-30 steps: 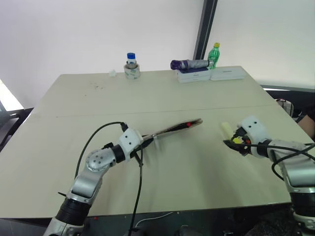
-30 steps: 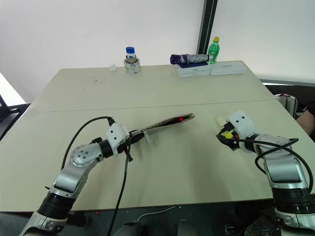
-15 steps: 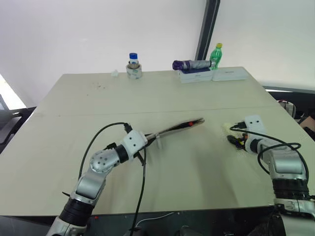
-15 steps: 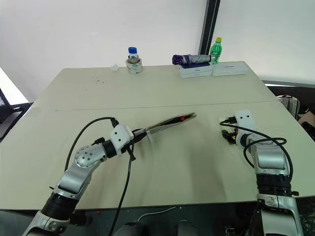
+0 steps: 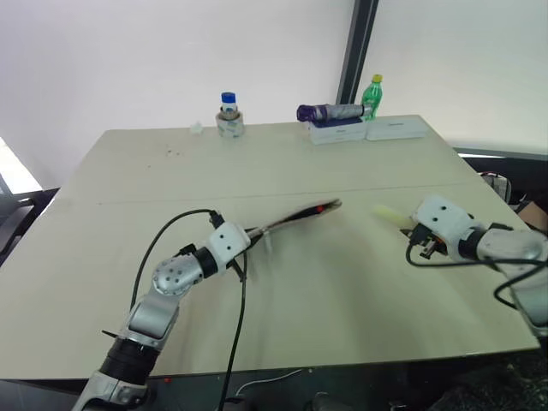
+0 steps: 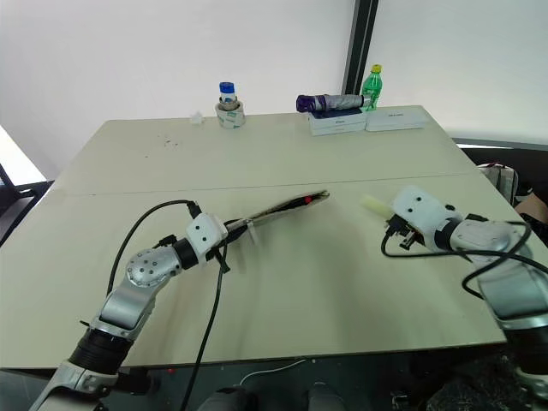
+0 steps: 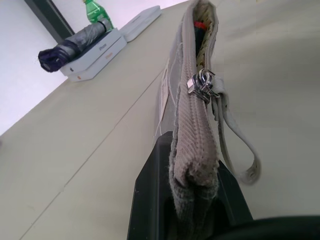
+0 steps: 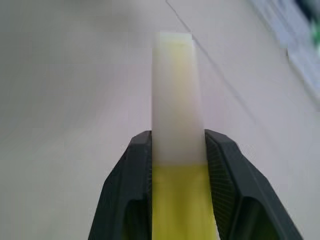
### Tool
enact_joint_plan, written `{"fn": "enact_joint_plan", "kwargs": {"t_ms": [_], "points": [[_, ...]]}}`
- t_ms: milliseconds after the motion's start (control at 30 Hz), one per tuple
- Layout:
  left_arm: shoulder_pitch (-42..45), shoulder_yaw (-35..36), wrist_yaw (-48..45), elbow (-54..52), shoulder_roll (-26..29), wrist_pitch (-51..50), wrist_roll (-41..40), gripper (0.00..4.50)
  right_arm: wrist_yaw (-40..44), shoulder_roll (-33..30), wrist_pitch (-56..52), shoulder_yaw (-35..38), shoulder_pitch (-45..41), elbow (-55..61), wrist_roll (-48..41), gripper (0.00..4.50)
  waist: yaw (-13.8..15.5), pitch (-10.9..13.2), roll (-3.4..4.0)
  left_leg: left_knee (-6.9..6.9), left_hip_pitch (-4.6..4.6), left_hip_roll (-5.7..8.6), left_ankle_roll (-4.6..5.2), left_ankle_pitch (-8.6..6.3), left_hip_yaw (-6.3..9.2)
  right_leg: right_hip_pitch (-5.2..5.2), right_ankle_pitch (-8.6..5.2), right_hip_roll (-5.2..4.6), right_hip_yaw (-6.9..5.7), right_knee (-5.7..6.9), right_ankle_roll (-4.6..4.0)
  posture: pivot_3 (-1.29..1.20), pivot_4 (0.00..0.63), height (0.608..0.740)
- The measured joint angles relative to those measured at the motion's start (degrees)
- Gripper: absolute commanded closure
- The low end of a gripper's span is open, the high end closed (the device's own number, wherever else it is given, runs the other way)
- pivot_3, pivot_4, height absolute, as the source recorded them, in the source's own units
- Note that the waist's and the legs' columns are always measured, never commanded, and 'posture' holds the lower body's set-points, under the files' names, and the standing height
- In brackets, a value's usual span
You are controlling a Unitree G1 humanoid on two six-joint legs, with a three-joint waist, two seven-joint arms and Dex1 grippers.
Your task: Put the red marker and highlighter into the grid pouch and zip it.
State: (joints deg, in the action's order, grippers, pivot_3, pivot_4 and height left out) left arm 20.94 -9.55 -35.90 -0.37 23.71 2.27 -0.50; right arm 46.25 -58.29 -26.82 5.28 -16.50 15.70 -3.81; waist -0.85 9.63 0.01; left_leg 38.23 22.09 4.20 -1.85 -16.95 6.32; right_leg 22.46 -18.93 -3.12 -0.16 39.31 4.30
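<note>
The left gripper (image 7: pixel 192 197) pinches one end of the pouch (image 5: pixel 295 218), fingers pressed tight on the fabric edge, and holds it edge-up, slanting away over the table (image 5: pixel 282 163) toward between two and three o'clock. From the left wrist the zipper slot is open along the top, its pull (image 7: pixel 202 85) sits partway along with a strap hanging off it, and the marker (image 7: pixel 200 24) shows as a red tip inside the far end.

The right gripper (image 8: pixel 177 150) is clamped on the highlighter (image 5: pixel 387 214), jaws at the seam between yellow cap and pale body, the pale end sticking out past the fingertips toward the pouch at roughly ten o'clock. It hangs above the table, near the pouch's open far end but apart from it.

So the marker appears to be in; the highlighter and the zipping remain.

The risks look like these:
- The slot is narrow and the highlighter is chunky, so a slightly off approach could butt the fabric lip and push the pouch aside, or fold it over.
- The pouch is held at one end only, so its far end may sag or twist under contact.
- A tilt that way could let the marker slide out.
- The highlighter could pivot if its tip catches.
</note>
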Motion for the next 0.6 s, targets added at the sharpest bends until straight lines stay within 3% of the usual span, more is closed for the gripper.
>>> {"fn": "enact_joint_plan", "kwargs": {"t_ms": [600], "points": [[0.87,-0.73,-2.87,2.56,1.01,3.53,0.05,4.5,4.28,-0.1,7.21,-8.75,-4.32,4.3,4.37,3.59,0.42,0.02,-0.04,0.01,0.06,0.02,-0.08,0.05,0.02,0.01,0.02,-0.04,0.0,-0.09,0.0,0.0,0.15,0.74]]}}
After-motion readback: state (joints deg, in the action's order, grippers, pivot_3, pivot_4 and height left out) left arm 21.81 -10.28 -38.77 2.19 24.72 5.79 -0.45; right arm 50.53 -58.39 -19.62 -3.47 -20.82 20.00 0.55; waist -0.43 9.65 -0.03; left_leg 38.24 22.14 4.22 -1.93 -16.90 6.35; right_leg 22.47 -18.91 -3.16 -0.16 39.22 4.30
